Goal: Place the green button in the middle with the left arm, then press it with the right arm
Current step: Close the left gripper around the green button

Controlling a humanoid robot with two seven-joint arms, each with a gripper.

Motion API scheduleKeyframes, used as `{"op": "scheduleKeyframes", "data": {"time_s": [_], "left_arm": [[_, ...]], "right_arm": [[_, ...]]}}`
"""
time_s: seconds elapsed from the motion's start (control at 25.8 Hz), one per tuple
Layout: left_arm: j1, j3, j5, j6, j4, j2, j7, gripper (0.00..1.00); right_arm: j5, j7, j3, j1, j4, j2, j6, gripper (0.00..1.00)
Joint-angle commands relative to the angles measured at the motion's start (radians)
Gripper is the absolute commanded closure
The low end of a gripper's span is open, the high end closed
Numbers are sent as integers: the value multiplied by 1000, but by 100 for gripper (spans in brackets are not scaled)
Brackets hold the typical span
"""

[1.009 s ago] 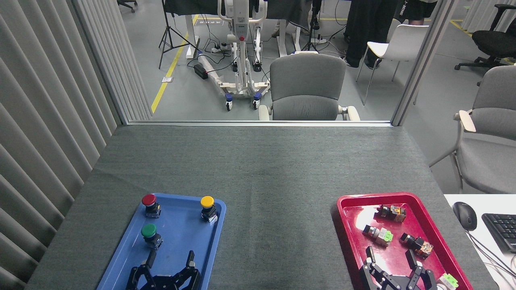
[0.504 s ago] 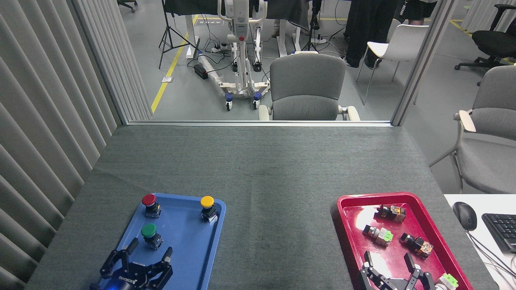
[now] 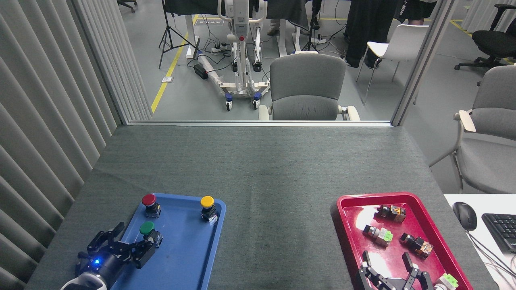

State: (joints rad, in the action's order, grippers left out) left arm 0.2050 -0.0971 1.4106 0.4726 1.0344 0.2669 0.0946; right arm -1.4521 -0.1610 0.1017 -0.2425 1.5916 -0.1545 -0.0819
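Currently my left end effector [image 3: 128,241] sits fingers apart at the blue tray's [image 3: 189,257] left edge, one finger just beside the green button [image 3: 147,229] standing in it. My right end effector [image 3: 390,266] hangs fingers apart over the red tray [image 3: 346,225].

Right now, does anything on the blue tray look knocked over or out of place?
Nothing stands out. The green button, red button and yellow button all stand upright in the blue tray. The left gripper is open beside the green button.
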Motion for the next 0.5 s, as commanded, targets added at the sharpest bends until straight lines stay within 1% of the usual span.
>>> {"op": "scheduleKeyframes", "data": {"time_s": [0.0, 0.16, 0.27, 0.47], "left_arm": [[47, 2, -4, 32, -85, 8, 2, 1], [50, 26, -5, 35, -85, 11, 10, 1], [51, 53, -5, 31, -96, 8, 10, 1], [50, 91, -7, 27, -108, 6, 11, 9]], "right_arm": [[4, 3, -22, 2, 8, -3, 36, 0], [4, 12, -28, 0, 13, -7, 37, 0], [6, 14, -27, -1, 13, -34, 36, 0], [6, 6, -28, -3, 18, -42, 36, 0]]}}
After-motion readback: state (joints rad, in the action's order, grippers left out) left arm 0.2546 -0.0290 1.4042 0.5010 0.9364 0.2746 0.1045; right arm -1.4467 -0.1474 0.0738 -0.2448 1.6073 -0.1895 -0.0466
